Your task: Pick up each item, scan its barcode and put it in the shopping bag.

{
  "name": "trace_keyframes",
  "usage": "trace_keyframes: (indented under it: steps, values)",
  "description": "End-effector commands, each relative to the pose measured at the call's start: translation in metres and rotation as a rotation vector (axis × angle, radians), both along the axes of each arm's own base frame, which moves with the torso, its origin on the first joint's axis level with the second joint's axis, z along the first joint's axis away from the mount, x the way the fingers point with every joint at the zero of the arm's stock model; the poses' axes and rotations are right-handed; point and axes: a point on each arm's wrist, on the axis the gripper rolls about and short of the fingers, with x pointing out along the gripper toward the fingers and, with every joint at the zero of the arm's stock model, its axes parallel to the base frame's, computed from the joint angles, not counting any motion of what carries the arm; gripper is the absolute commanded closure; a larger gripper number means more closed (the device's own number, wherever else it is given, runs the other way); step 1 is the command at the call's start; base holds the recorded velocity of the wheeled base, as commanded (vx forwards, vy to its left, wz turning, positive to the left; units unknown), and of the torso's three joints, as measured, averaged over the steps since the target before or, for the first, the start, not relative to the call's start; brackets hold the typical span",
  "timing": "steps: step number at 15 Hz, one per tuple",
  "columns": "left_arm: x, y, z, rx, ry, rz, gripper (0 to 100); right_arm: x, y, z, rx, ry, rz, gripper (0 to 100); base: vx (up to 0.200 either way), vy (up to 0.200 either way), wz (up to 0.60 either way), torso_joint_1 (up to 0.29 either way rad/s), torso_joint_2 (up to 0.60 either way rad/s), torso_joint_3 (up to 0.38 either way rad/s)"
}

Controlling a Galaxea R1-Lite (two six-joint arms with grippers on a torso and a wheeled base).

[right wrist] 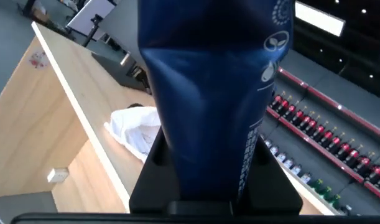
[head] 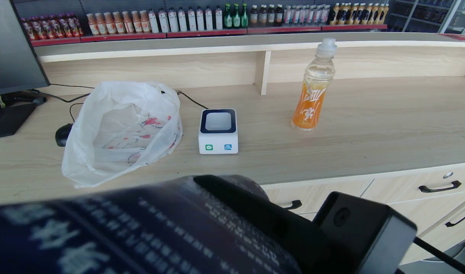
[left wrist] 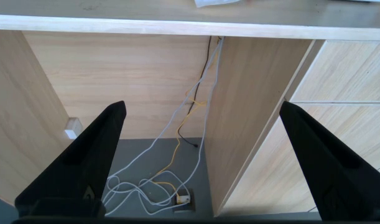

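My right gripper (right wrist: 211, 165) is shut on a dark blue printed pouch (right wrist: 208, 81), held up close under the head camera, where the pouch (head: 141, 236) fills the lower left. On the wooden counter (head: 369, 133) lies a white shopping bag (head: 122, 129) with its mouth open. Right of it stands a white barcode scanner (head: 218, 131), window facing up. An orange drink bottle (head: 312, 91) stands upright further right. My left gripper (left wrist: 202, 106) hangs open and empty below the counter's edge, in front of the cabinet recess.
A black mouse (head: 63, 134) and cables lie left of the bag, beside a monitor (head: 11, 45). A raised wooden ledge (head: 262, 68) runs behind the counter. Drawers with black handles (head: 440, 187) sit under the counter's right part. Cables (left wrist: 177, 174) hang in the recess.
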Motion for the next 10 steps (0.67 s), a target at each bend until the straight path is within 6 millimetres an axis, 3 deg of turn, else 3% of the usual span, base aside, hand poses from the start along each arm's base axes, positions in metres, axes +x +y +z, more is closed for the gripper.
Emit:
trace_keyframes:
  steps: [1,4,10]
  values:
    - [0.000,0.000,0.000,0.000,0.000,0.000,0,0.001,0.000,0.003,0.082,0.147,0.016,100,0.000,0.000,0.00,0.000,0.00,0.000]
    - [0.000,0.000,0.000,0.000,0.000,0.000,0,0.017,-0.008,-0.002,0.152,0.300,0.026,100,0.000,0.000,0.00,0.000,0.00,0.000]
    - [0.000,0.000,0.000,0.000,0.000,0.000,0,0.087,-0.053,-0.013,0.417,0.618,-0.079,100,0.000,0.000,0.00,0.000,0.00,0.000]
